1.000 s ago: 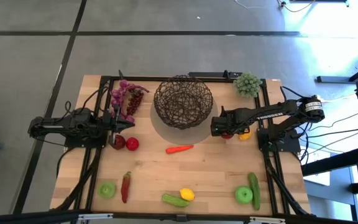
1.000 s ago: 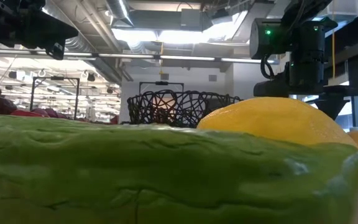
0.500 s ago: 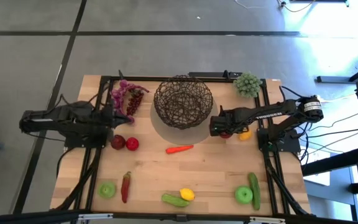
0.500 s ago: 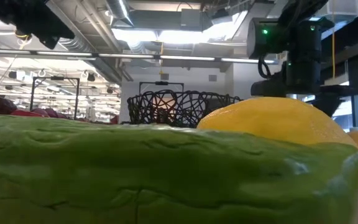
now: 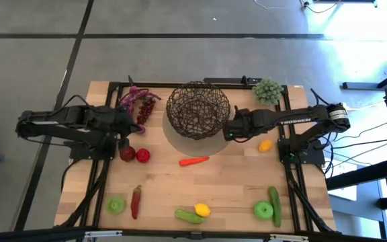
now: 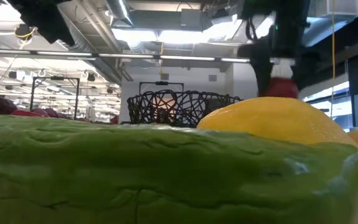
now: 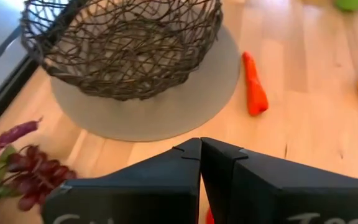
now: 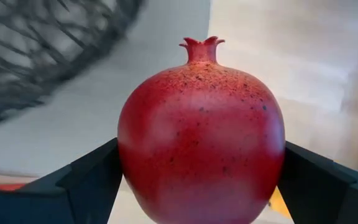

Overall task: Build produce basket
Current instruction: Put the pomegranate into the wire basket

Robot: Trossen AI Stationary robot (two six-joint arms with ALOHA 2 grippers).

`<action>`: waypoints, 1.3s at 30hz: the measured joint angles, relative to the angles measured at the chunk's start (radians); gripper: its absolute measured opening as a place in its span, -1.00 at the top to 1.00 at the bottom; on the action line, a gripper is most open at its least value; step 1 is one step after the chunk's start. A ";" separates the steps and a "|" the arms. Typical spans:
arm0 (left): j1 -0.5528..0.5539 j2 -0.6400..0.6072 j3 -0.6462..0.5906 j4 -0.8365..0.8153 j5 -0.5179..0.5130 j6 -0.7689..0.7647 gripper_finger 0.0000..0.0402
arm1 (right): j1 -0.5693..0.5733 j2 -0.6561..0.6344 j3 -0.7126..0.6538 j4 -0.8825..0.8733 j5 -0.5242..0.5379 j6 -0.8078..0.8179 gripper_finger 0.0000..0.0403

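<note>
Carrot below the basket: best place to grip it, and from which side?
Take the carrot across its thick middle, coming straight down from above. It lies flat on the bare table, long axis roughly left to right, so the pincer should close across its narrow width. Nothing crowds it: the basket is well behind and the red apples off to one side. Avoid the tapered tip, which would likely slip.

In the low view a green cucumber (image 6: 166,168) and lemon (image 6: 278,121) hide most of the table.
</note>
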 joint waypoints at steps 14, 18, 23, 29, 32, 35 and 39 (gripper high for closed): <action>0.000 0.193 0.181 -0.126 -0.105 -0.106 1.00 | 0.050 -0.003 0.350 -0.096 0.223 -0.158 -0.76; 0.000 0.242 0.208 -0.126 -0.128 -0.105 1.00 | 0.023 -0.003 0.428 0.007 0.267 -0.324 -0.76; 0.008 0.275 0.236 -0.125 -0.154 -0.109 1.00 | -0.063 -0.004 0.436 0.214 0.216 -0.539 -0.76; 0.035 0.282 0.266 -0.125 -0.158 -0.110 1.00 | -0.199 0.036 0.374 0.405 0.015 -0.672 -0.76; 0.048 0.281 0.274 -0.124 -0.158 -0.110 1.00 | -0.258 0.086 0.350 0.462 -0.061 -0.701 -0.76; 0.060 0.281 0.274 -0.124 -0.158 -0.112 1.00 | -0.307 0.154 0.339 0.499 -0.115 -0.730 -0.76; 0.072 0.281 0.274 -0.124 -0.156 -0.112 1.00 | -0.358 0.249 0.338 0.539 -0.143 -0.755 -0.76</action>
